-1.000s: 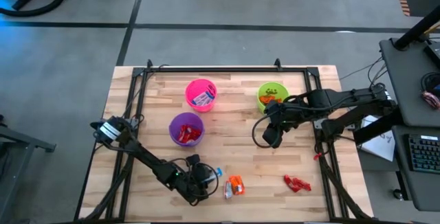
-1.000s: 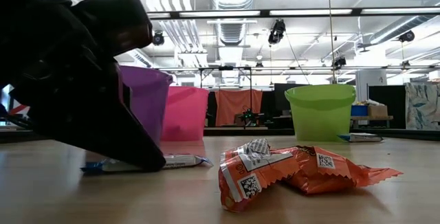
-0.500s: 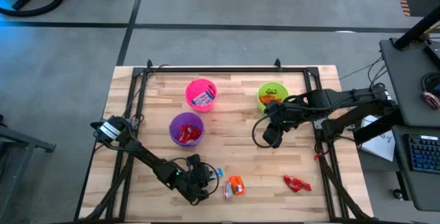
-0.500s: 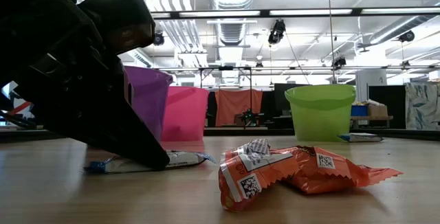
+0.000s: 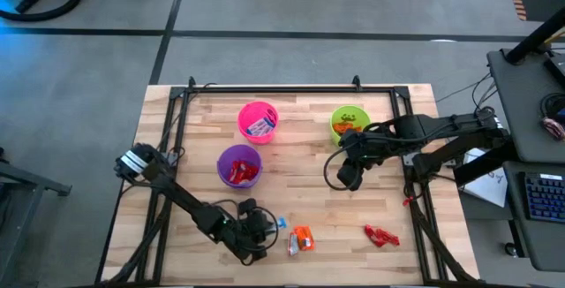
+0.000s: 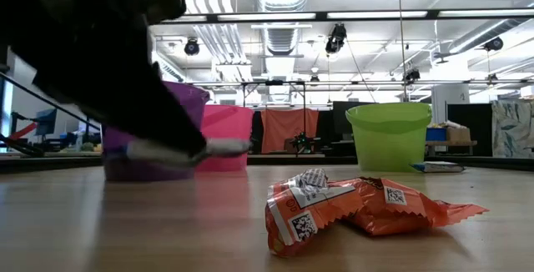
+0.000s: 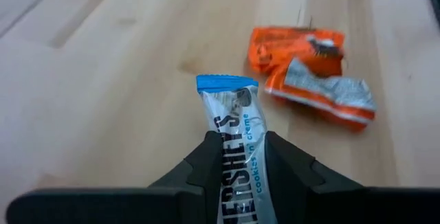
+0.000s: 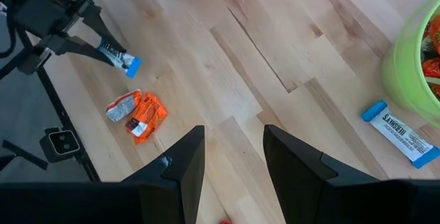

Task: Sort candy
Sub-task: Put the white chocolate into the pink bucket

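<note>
Blue-and-white bar (image 7: 237, 157): pinched in the left gripper (image 7: 237, 165), lifted just clear of the surface (image 5: 291, 164) near its front edge, left of the orange sweets (image 5: 302, 238). Best carried level to the pink cup (image 5: 258, 122), which holds like bars, grip kept firm. Right gripper (image 8: 230, 162): parted, empty, mid-surface by the green cup (image 5: 349, 123).

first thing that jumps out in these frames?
The left claw, near the table's front edge, is shut on a blue-and-white bar and holds it clear of the wood. Just beside it lie the orange wrappers, with three bright cups behind: pink, purple and green. The right claw hovers open by the green cup.
</note>
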